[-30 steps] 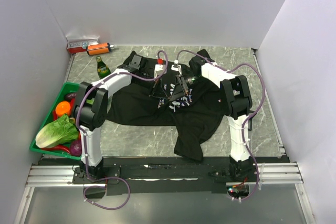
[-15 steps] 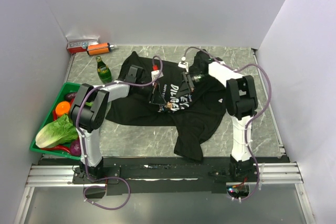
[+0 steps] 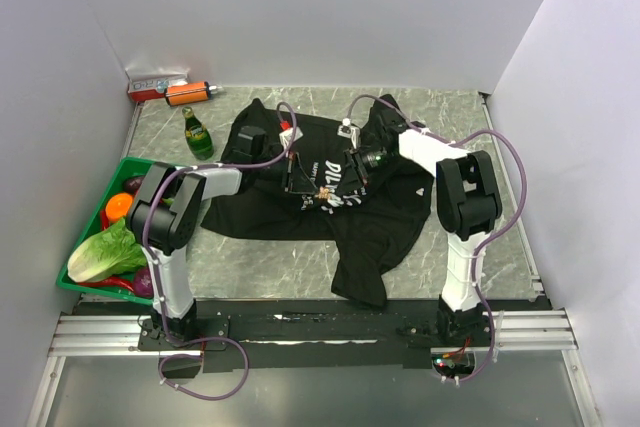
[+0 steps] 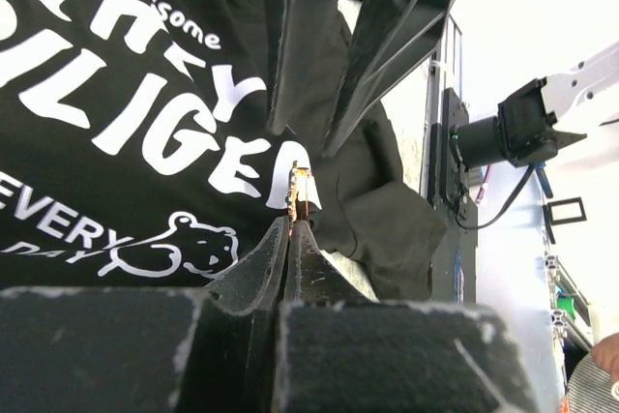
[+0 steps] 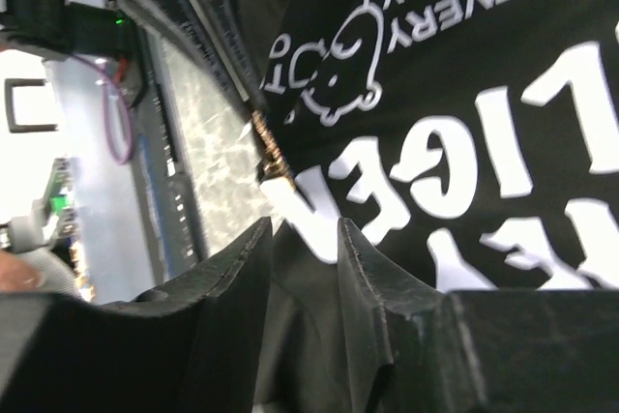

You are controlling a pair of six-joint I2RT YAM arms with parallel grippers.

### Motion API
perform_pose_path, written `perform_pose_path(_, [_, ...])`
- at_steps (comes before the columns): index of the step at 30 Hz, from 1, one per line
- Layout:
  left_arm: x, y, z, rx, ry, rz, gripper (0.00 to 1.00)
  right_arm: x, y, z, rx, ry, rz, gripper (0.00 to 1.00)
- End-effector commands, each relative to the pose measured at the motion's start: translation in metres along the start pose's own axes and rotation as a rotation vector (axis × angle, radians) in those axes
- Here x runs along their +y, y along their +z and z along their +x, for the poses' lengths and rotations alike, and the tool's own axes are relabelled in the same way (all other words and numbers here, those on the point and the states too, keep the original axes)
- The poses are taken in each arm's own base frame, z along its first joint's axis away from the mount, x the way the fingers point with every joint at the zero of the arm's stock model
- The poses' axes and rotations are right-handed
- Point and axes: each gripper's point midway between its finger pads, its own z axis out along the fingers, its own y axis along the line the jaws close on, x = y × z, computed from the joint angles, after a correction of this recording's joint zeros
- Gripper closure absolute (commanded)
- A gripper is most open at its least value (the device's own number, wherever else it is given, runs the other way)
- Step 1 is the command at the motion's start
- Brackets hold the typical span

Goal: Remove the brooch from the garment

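Both claws are set mid-frame on the shirt (image 3: 375,232). By its white lettering the brooch (image 4: 301,191) is pinched in the fully closed left gripper (image 4: 293,224). Fabric is seen between the part-spread right gripper (image 5: 302,239) jaws; grip can't be told.

Pictured is a robotics laboratory test cell. A marble-patterned tabletop (image 3: 290,257) is boxed in by plain white panels (image 3: 300,7) at the top and both sides of the overhead frame. Two robot arms, the left arm (image 3: 170,217) and the right arm (image 3: 460,197), are mounted on an aluminium rail (image 3: 100,332) along the bottom edge, with purple cables (image 3: 225,387) looped loose below it. Practice props are laid out: a green tray (image 3: 125,165) of produce at the left edge, a green bottle (image 3: 195,130) at upper left, and a black garment (image 3: 370,237) spread at centre.
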Motion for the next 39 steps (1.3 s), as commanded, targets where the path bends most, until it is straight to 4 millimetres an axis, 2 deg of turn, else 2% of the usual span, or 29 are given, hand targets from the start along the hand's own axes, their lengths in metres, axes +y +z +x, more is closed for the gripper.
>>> perform_pose_path(1, [-0.021, -0.009, -0.024, -0.051, 0.066, 0.033, 0.99, 0.008, -0.001, -0.026, -0.055, -0.121, 0.042, 0.60])
perform_pose_path(15, [-0.025, -0.013, -0.024, -0.070, 0.065, 0.058, 0.99, 0.027, 0.019, -0.029, -0.040, -0.116, -0.072, 0.63])
perform_pose_path(24, [-0.024, -0.013, -0.025, -0.069, 0.060, 0.057, 0.99, 0.033, 0.021, -0.035, -0.040, -0.145, -0.092, 0.65])
perform_pose_path(34, [-0.023, -0.013, -0.027, -0.067, 0.054, 0.062, 0.99, 0.031, 0.023, -0.041, -0.040, -0.162, -0.077, 0.80])
perform_pose_path(39, [-0.023, -0.012, -0.029, -0.068, 0.038, 0.068, 0.99, 0.033, 0.027, -0.040, -0.022, -0.197, -0.072, 0.82])
